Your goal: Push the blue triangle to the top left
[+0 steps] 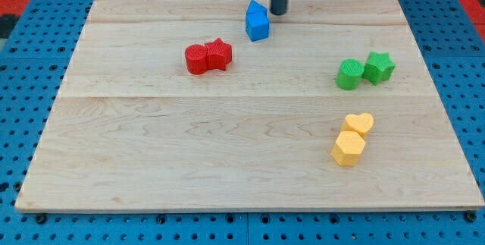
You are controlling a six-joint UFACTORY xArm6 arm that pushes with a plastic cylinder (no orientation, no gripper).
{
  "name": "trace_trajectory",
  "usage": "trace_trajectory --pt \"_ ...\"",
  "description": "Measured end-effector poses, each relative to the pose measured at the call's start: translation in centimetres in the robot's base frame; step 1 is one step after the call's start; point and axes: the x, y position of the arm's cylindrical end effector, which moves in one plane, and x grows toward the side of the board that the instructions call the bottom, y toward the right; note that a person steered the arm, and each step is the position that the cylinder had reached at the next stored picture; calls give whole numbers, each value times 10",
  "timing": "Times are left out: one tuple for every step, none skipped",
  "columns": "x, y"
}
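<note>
**A:** Scanning left to right: red cylinder (196, 59) touching red star (219, 53) left of centre, then blue triangle (258, 21) near the top edge, a bit right of centre. My tip (279, 13) just beside its upper right, close, maybe touching, hard to tell. Further right, green cylinder (349, 74) against green star (379, 67), and lower down yellow heart (358, 124) above yellow hexagon (348, 149).

**B:** Risk from here? Probably an off-centre shove, spinning the blue triangle and letting it slip past. Pushing too low could send it into the red pair; too high, off the board's (151, 161) top edge.

**A:** Agreed. And nothing to open or close on that rod, just a plain end, holding nothing.
</note>
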Motion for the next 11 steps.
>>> trace_trajectory --pt "1 -93" --pt "-4 -39" --pt "18 -47" --pt "22 -115" --pt "24 -118" --pt "32 -126" --pt "45 -166" --pt "62 -172" --pt "85 -173" --pt "71 -213" --pt "29 -264"
